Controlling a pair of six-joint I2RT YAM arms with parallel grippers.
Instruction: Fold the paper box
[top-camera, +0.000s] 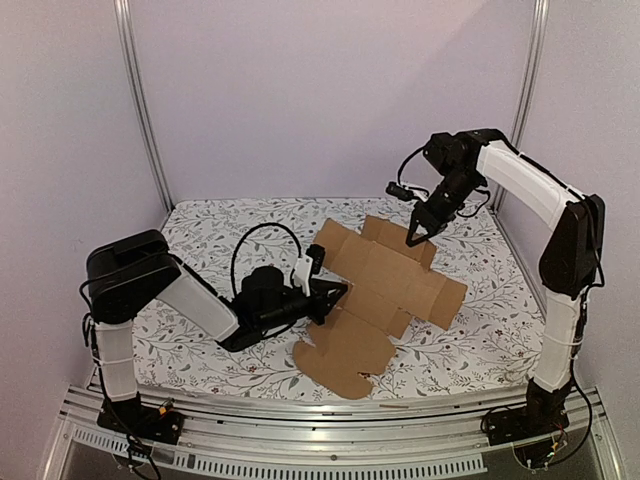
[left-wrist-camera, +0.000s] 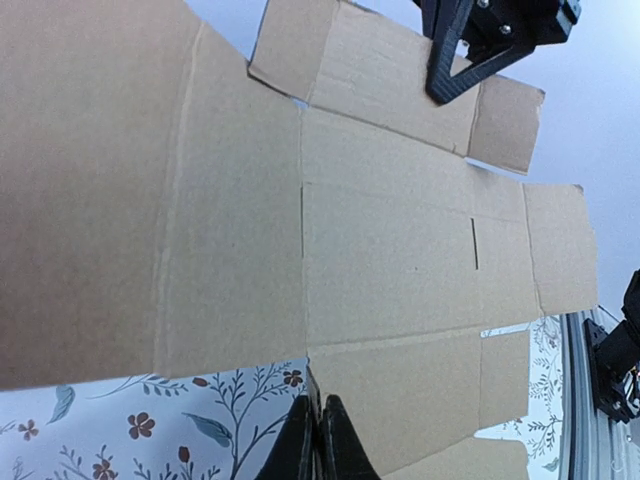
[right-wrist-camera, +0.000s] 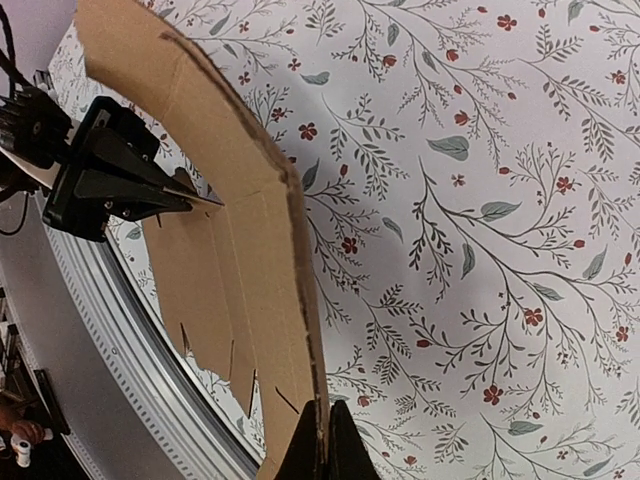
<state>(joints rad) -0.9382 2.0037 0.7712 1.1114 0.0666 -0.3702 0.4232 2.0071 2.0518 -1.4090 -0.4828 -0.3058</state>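
The paper box (top-camera: 385, 290) is an unfolded, cross-shaped sheet of brown cardboard with creased panels and rounded tabs, in the middle of the table. My left gripper (top-camera: 338, 291) is shut on its left edge. In the left wrist view the fingertips (left-wrist-camera: 330, 445) pinch the edge of the sheet (left-wrist-camera: 400, 270). My right gripper (top-camera: 415, 238) is shut on the far edge and holds that side raised. In the right wrist view the sheet (right-wrist-camera: 230, 270) runs edge-on up from the closed gripper (right-wrist-camera: 325, 445), and the left gripper (right-wrist-camera: 190, 200) shows at its other side.
A floral cloth (top-camera: 220, 230) covers the table. An aluminium rail (top-camera: 300, 420) runs along the near edge. Metal frame posts (top-camera: 140, 100) stand at the back corners, with plain walls behind.
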